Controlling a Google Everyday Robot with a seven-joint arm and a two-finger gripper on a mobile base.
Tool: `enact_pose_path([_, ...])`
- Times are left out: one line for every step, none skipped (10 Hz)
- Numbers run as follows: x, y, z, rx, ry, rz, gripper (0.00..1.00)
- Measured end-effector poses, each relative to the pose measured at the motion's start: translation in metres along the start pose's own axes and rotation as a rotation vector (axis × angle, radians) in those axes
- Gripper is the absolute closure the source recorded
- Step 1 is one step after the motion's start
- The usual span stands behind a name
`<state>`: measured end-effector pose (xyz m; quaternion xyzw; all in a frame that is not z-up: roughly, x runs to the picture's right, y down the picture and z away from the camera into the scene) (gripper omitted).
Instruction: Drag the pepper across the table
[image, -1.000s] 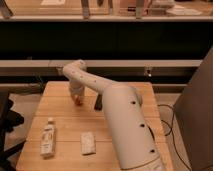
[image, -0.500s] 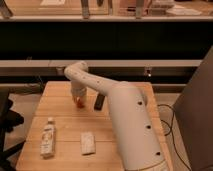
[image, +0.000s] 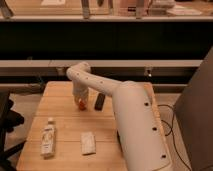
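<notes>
Your gripper (image: 80, 101) points down over the middle of the table (image: 60, 127), right at the pepper (image: 81, 104); its jaws are closed. The pepper is held in your gripper, just left of the black bar (image: 100, 101). Nearer you, a bottle (image: 48, 138) and a pale packet (image: 88, 142) lie well apart from it.

Pretty soft, blurry shot with warm indoor light; the gripper (image: 80, 101) sits low over the table (image: 62, 127), a faint shadow just beneath it.
</notes>
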<state>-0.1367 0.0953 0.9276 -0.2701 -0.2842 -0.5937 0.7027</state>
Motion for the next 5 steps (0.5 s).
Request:
enact_pose_path([-0.001,0.002,0.000,0.000,-0.002,-0.001,1.00])
enact_pose_path([-0.003,0.003,-0.001,-0.001,-0.001,-0.003,1.00])
enact_pose_path([-0.006,0.005,0.000,0.002,0.001,-0.010,1.00])
enact_pose_path([-0.009,0.008,-0.001,0.003,0.000,-0.013,1.00])
enact_pose_path([-0.011,0.010,-0.001,0.004,-0.001,-0.014,1.00])
